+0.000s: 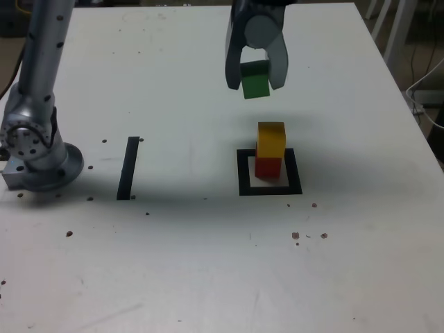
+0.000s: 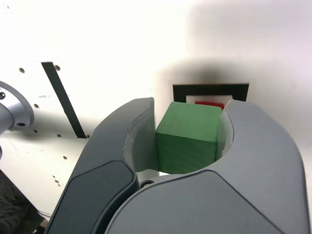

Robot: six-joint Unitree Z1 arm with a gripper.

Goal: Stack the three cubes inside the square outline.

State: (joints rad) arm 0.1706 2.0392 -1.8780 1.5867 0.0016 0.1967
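White table top (image 1: 173, 263) fills the scene, with little dark specks on it and some chair legs past its far edge.

Up in the air hangs the grey gripper (image 1: 256, 82). Its two curved jaws are squeezed onto a small green matte cube (image 1: 255, 79), one jaw on each side. The wrist view shows the same hold, with the green cube (image 2: 187, 136) snug between the grey jaws.

Below and a bit nearer the camera in the exterior view stands a small tower. A yellow matte cube (image 1: 270, 141) sits on top of a red matte cube (image 1: 268, 167). The red one rests on the white middle of the flat black square outline (image 1: 243, 173). In the wrist view a bit of red peeks out past the green cube, inside the square outline (image 2: 210, 89).

Off to the exterior view's left lies a straight black strip (image 1: 128, 167), well apart from the tower. Further left is the shiny metal base of the arm (image 1: 35, 152).

Two cubes look done, so this seems to be the last carry. Next, the green cube needs to line up right over the yellow one, go down gently until it sits flat, and then be let go without a bump, or the tower could tip.
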